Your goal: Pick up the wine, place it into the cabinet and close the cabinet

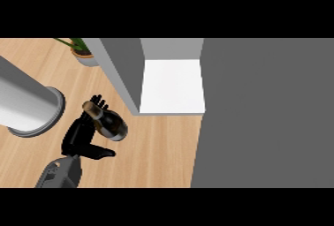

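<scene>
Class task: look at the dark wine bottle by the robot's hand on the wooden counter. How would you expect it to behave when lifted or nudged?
The wine bottle looks glossy, so probably slippery and breakable if knocked. Its round body suggests it would roll if laid on the counter. It appears tilted against the left hand, so it may tip if released.

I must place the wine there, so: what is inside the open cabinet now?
The cabinet shows only a bare white shelf. Its right part is hidden behind the grey door.
</scene>
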Tool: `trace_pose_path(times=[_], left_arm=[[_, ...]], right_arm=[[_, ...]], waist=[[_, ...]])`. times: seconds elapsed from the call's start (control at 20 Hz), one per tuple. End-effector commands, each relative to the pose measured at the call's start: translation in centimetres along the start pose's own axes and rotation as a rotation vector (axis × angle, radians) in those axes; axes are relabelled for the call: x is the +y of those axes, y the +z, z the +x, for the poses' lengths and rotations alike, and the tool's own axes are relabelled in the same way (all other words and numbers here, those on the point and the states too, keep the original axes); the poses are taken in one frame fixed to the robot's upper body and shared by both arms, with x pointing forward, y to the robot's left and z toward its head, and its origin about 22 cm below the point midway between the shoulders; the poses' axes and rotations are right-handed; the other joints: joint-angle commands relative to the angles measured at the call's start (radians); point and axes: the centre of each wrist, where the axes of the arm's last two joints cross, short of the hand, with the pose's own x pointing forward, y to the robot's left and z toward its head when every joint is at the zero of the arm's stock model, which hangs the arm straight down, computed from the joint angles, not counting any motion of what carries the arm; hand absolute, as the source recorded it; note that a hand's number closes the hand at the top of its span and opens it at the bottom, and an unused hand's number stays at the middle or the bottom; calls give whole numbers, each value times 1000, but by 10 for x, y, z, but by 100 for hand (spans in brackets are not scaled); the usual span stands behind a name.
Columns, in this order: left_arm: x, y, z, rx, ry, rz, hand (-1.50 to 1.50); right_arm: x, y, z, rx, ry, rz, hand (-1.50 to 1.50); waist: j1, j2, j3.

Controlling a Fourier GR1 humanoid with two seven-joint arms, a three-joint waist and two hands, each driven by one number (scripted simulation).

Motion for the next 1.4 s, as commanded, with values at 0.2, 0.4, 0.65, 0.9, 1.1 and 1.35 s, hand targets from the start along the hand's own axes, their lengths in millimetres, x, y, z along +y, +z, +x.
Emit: trace_pose_path(times=[0.2,0.4,0.65,0.9,1.1,1.35], left_arm=[[-12,-13,-22,6,16,-12,-150],[-2,-16,-18,14,46,-18,-150],[-3,-19,-17,-22,98,-23,-150],[2,-12,-25,4,142,-156,150],[-14,-39,-10,-3,63,-191,150],[-22,-20,-28,-108,-121,-223,150]], right_arm=[[9,17,6,-55,-41,-2,-150],[-7,24,18,-47,2,18,-150],[-7,33,31,-53,-23,18,-150],[-7,19,17,-46,-10,17,-150],[4,26,9,-43,-28,16,-150],[-13,14,7,-30,-5,9,-150]], waist=[[-1,1,0],[-1,1,0],[-2,-2,0],[-2,1,0],[-2,0,0],[-1,1,0]])
